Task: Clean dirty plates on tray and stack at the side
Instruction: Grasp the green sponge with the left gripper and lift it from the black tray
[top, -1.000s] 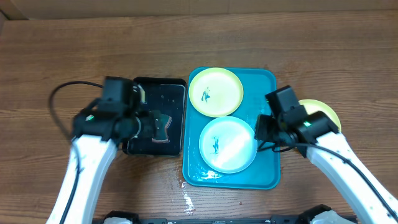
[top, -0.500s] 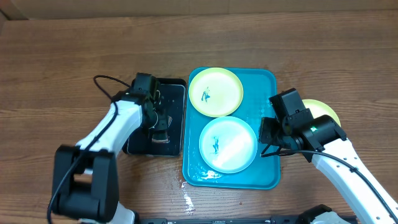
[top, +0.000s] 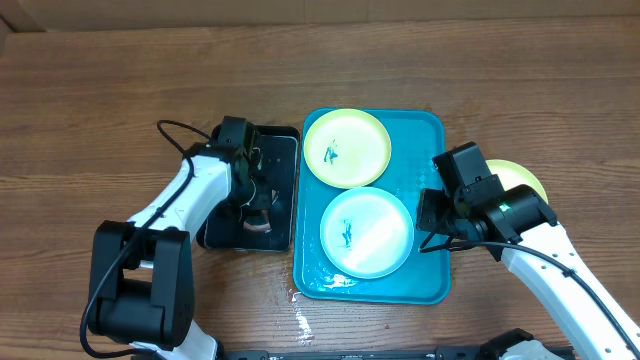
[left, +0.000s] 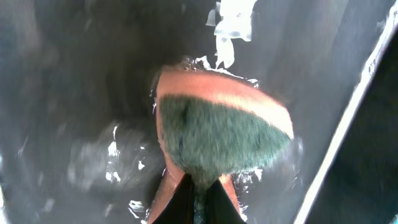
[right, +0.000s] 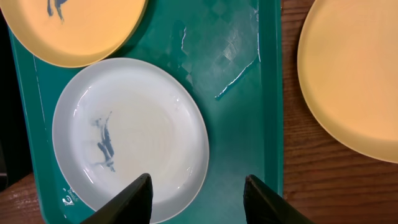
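Observation:
On the turquoise tray (top: 432, 130) lie two plates with blue smears: a yellow-green one (top: 347, 147) at the back and a white one (top: 366, 232) in front. A third, yellow-green plate (top: 527, 178) rests on the table right of the tray, partly under my right arm. My left gripper (left: 199, 182) is down in the black tray (top: 282, 150), shut on an orange sponge with a green scouring face (left: 217, 134). Above the white plate's (right: 130, 124) right rim and the tray floor (right: 230, 62), my right gripper (right: 198, 178) hangs open and holds nothing.
The black tray's floor (left: 74, 93) is wet, with foam flecks around the sponge. A small splash of water (top: 303, 320) lies on the wooden table in front of the turquoise tray's left corner. The left arm's cable (top: 175, 135) loops over the table.
My left arm came down into the black tray and its jaws closed on the sponge. The right gripper shifted slightly and then held still.

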